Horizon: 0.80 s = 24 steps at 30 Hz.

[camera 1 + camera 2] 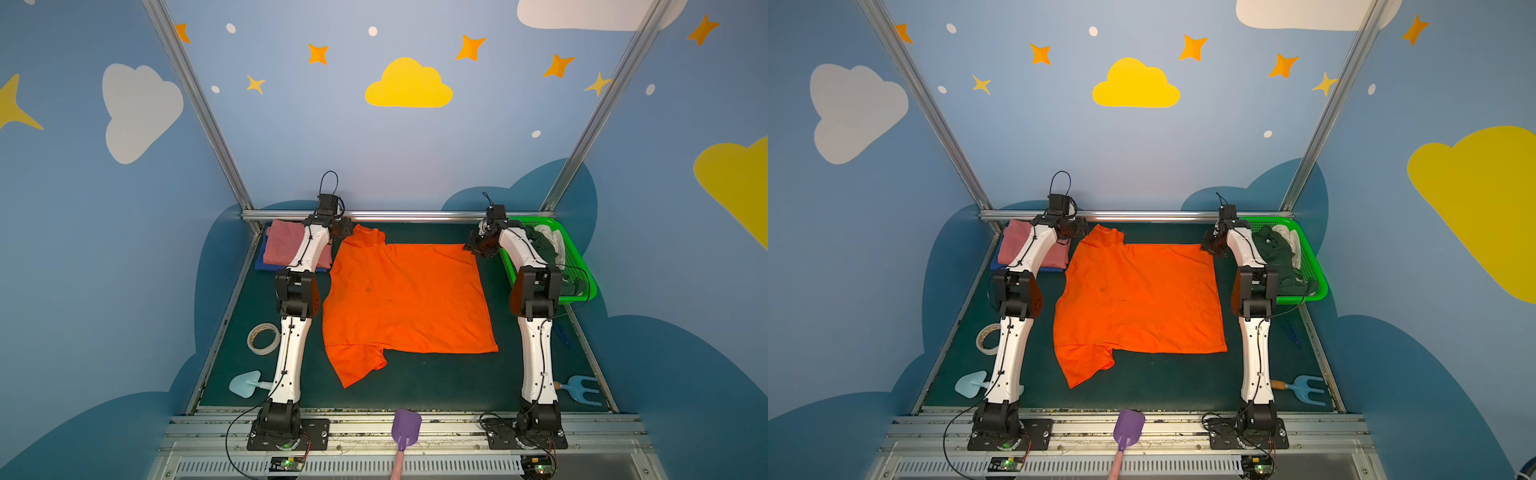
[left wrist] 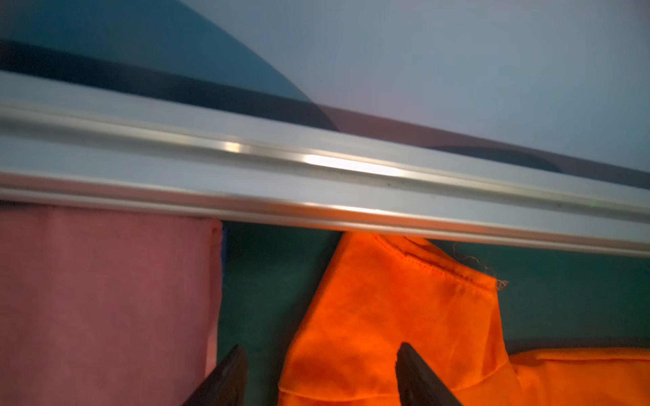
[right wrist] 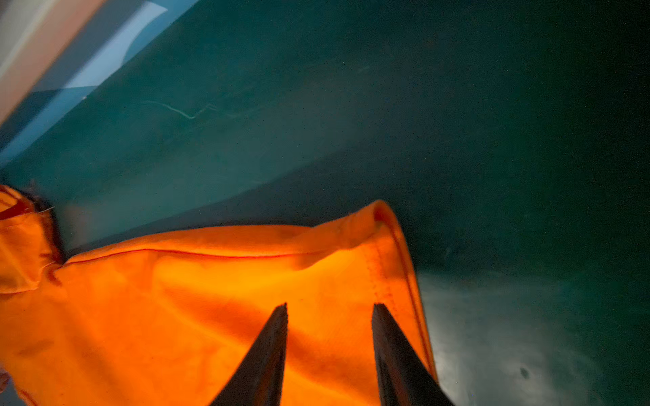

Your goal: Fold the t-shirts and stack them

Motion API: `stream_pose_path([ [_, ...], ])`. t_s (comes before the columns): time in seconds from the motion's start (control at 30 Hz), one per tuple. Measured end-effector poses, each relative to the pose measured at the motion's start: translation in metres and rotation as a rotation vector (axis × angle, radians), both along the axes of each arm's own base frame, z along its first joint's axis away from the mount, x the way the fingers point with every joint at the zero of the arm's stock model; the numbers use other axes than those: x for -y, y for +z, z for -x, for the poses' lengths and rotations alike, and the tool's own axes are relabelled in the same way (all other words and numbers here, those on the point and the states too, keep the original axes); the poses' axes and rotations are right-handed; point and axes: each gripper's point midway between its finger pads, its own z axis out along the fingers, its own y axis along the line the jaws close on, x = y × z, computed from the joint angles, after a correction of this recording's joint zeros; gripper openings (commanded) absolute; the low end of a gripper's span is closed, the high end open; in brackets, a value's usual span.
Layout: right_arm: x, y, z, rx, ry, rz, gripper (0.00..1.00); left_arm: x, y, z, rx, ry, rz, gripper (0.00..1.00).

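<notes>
A dark green table is filling the lower middle of both top views, and an orange shirt is lying spread flat across its middle, with its sleeves at the left end. At the far right corner a green basket is holding crumpled dark and white clothes, seen only from above. At the far left a folded pink shirt is resting on a folded blue shirt. The left wrist view is showing the left gripper hovering over the far sleeve's edge beside the pink shirt, fingers apart. The right wrist view is showing the right gripper over the orange shirt's far right hemmed corner, fingers apart and gripping nothing.
</notes>
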Motion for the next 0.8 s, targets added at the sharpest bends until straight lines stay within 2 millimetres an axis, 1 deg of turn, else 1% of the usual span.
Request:
stream_pose_path([
  [0.1,0.007,-0.001,-0.006,0.014,-0.032,0.01,0.45,-0.003,0.001,-0.01,0.041,-0.013,0.03,0.74],
  [0.23,0.01,0.002,-0.017,0.051,-0.061,0.004,0.49,0.001,0.001,-0.018,0.081,-0.039,0.066,0.76],
  [0.4,0.011,0.001,-0.031,0.088,-0.078,-0.007,0.51,0.01,-0.019,-0.023,0.08,-0.063,0.121,0.76],
  [0.5,0.011,-0.002,-0.034,0.092,-0.088,-0.013,0.51,0.014,-0.028,-0.023,0.069,-0.071,0.153,0.72],
  [0.6,0.011,-0.003,-0.037,0.1,-0.095,-0.02,0.51,0.017,-0.03,-0.022,0.062,-0.074,0.177,0.67],
  [0.8,0.01,-0.003,-0.042,0.117,-0.107,-0.039,0.51,0.017,-0.033,-0.017,0.026,-0.059,0.192,0.64],
])
